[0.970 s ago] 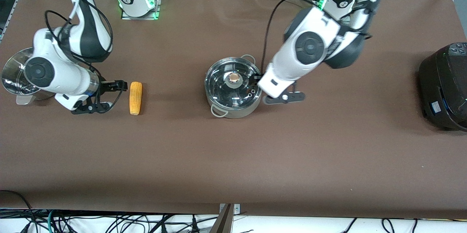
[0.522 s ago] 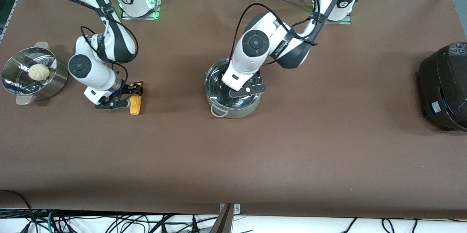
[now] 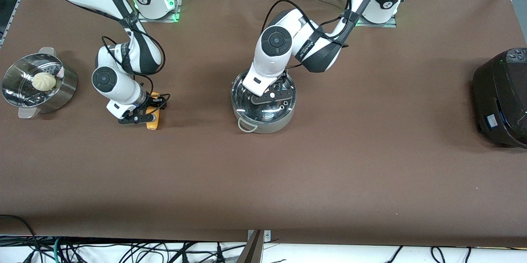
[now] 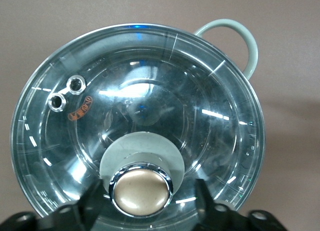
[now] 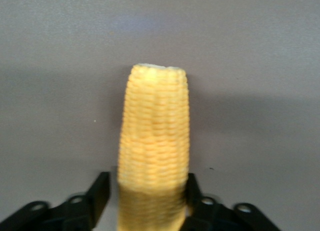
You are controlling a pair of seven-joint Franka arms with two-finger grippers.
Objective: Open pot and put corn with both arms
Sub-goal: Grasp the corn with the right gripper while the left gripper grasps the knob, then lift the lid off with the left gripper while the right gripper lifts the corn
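Observation:
The steel pot (image 3: 263, 122) stands mid-table with its glass lid (image 3: 269, 108) on. My left gripper (image 3: 272, 91) is low over the lid. In the left wrist view the gripper (image 4: 150, 197) is open, its fingers (image 4: 93, 205) on either side of the round knob (image 4: 141, 190) with gaps, and one grey loop handle (image 4: 248, 46) shows. The yellow corn (image 3: 152, 123) lies on the table toward the right arm's end. My right gripper (image 3: 151, 105) is down over it. In the right wrist view the gripper (image 5: 146, 190) is open, its fingers (image 5: 99, 192) straddling the cob (image 5: 155, 141).
A perforated steel steamer (image 3: 66, 90) with a pale bun (image 3: 43, 80) stands at the right arm's end of the table. A big black cooker (image 3: 502, 98) stands at the left arm's end.
My left gripper has swung in from beside the pot to over the lid's knob. My right gripper has moved from beside the corn to down around it, uncovering the steamer.

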